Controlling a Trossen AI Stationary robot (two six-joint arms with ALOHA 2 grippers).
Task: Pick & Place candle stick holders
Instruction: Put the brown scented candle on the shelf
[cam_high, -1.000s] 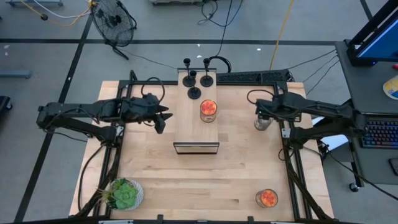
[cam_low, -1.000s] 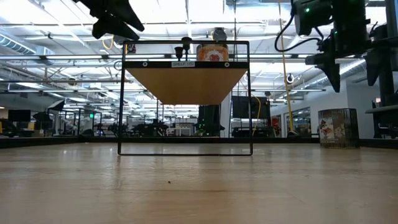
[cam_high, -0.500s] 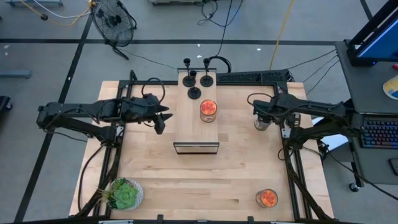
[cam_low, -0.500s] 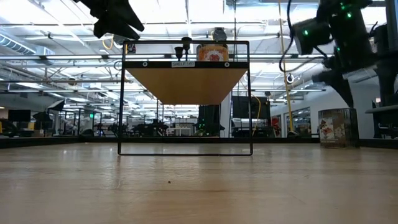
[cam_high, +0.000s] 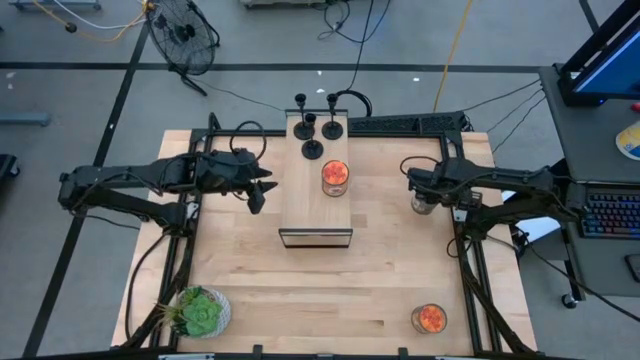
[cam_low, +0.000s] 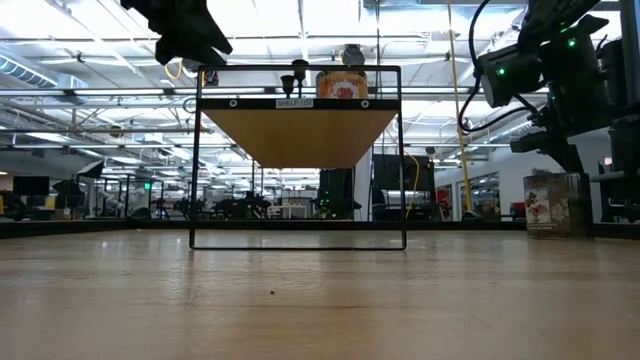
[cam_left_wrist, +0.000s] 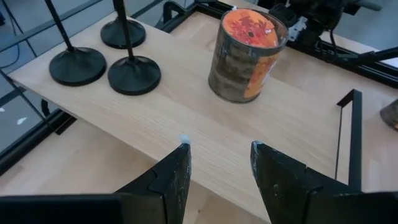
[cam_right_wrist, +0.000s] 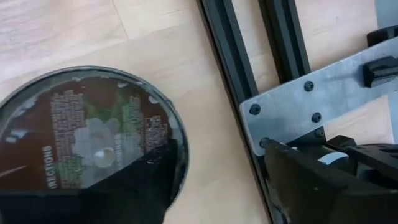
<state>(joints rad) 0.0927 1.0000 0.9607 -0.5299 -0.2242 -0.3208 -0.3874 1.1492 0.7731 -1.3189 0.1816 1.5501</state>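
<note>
While its fingers stand spread apart, the left gripper (cam_left_wrist: 217, 171) hovers just beside the raised wooden shelf (cam_high: 316, 190), on its left side. On that shelf's far end stand three black candle stick holders (cam_high: 312, 148), with an orange jar candle (cam_high: 335, 177) near them. The right gripper (cam_high: 424, 194) hangs with fingers spread over a dark-lidded jar (cam_right_wrist: 87, 134) at the table's right side.

right gripper (cam_high: 424, 199) | shifted slightly toward the table's near edge, over glass jar (cam_right_wrist: 87, 134) | tilted more in low view

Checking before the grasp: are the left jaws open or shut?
Open. The left wrist view shows the left gripper with a clear gap, shelf wood visible between, holding nothing.
</note>
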